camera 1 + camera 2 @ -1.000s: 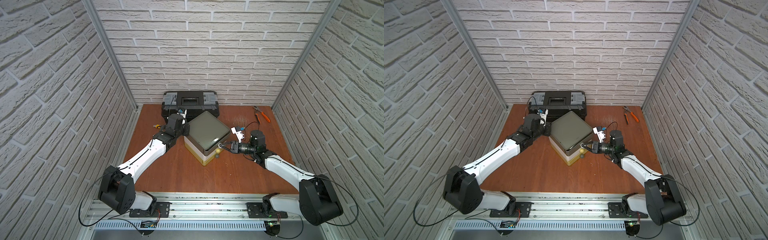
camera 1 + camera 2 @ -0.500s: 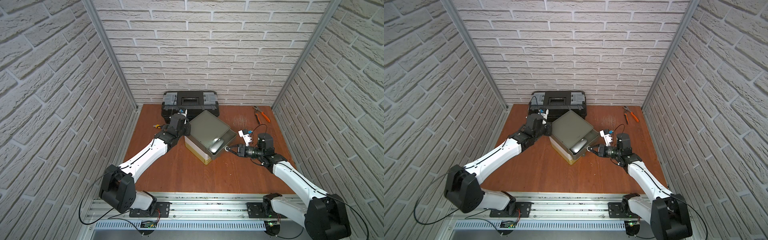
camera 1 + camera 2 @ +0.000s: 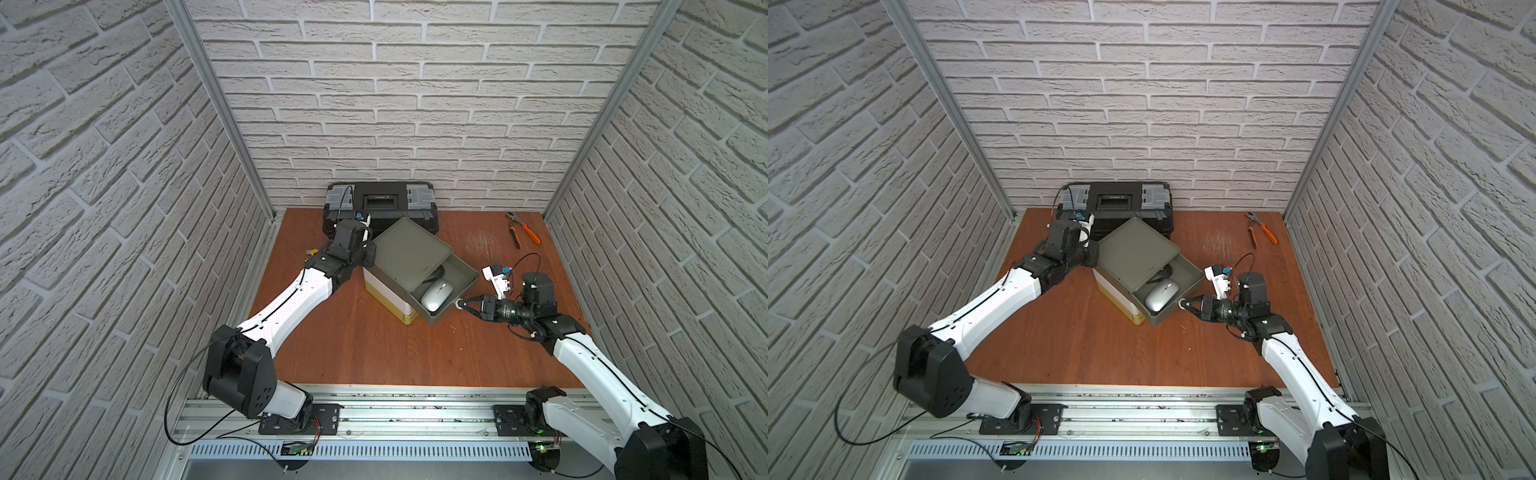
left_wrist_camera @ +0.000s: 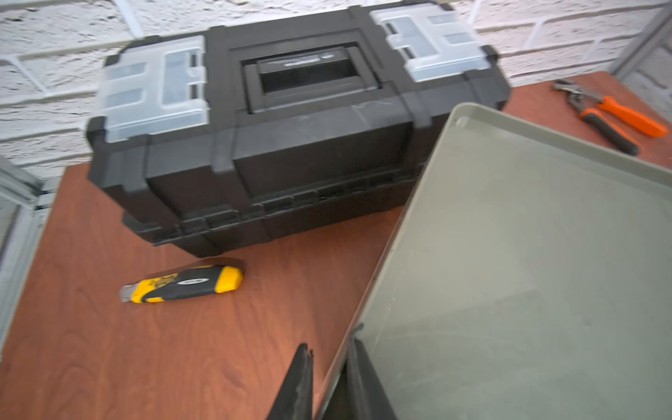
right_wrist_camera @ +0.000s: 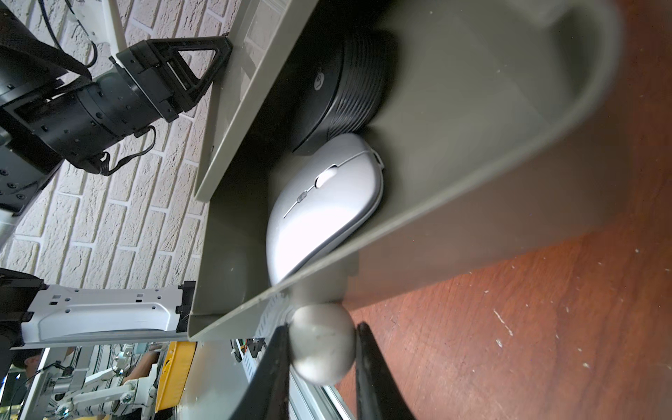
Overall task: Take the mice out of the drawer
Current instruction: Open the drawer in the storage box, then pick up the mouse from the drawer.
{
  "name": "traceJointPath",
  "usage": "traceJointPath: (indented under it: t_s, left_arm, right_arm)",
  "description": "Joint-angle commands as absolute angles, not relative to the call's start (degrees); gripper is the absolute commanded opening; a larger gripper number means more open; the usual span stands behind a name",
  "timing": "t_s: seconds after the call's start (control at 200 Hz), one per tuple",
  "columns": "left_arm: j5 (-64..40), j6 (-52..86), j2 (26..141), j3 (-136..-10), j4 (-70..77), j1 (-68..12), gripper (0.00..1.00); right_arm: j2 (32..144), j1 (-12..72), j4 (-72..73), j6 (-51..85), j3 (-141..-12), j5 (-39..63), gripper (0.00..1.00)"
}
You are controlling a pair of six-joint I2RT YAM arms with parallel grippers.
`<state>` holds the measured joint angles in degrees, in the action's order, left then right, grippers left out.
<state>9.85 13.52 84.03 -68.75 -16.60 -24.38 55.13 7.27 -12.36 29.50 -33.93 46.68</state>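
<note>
A grey-green drawer (image 3: 466, 269) (image 3: 1188, 271) stands pulled out of a small cabinet (image 3: 409, 253) in mid-table. In it lies a silver mouse (image 3: 434, 294) (image 3: 1160, 294) (image 5: 323, 203). Behind it, half under the cabinet top, sits a black mouse (image 3: 436, 275) (image 5: 345, 91) with a round grey mark. My right gripper (image 3: 462, 305) (image 3: 1185, 304) (image 5: 323, 349) is shut on the drawer's round knob (image 5: 322, 343). At the cabinet's far-left edge, my left gripper (image 3: 370, 257) (image 3: 1094, 259) (image 4: 329, 374) is shut on the top rim (image 4: 396, 232). Any other mice are hidden.
A black toolbox (image 3: 380, 203) (image 4: 291, 138) stands against the back wall behind the cabinet. A yellow-black utility knife (image 4: 182, 285) lies left of the cabinet. Orange-handled pliers (image 3: 521, 230) (image 4: 614, 116) lie at the back right. Brick walls close in three sides.
My right gripper has drawn back to the right with the knob, sliding the drawer out and uncovering the silver mouse. The left arm has stayed on the cabinet.
</note>
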Motion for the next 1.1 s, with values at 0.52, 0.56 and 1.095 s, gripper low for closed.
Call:
traceJointPath:
  t_s: [0.52,0.56,1.095]
  left_arm:
    - [15.64,11.06,86.62,-68.29,-33.12,-17.44,0.47]
    - [15.56,10.88,85.87,-68.60,-33.50,-17.74,0.61]
    - [-12.58,-2.26,85.69,-89.01,-46.99,-34.36,0.98]
  right_arm:
    - [53.35,7.37,-13.70,28.07,-31.69,45.35,0.07]
    - [53.11,7.37,-13.95,28.17,-32.10,44.68,0.08]
    - [56.70,6.53,-21.13,29.10,-40.01,3.45,0.59]
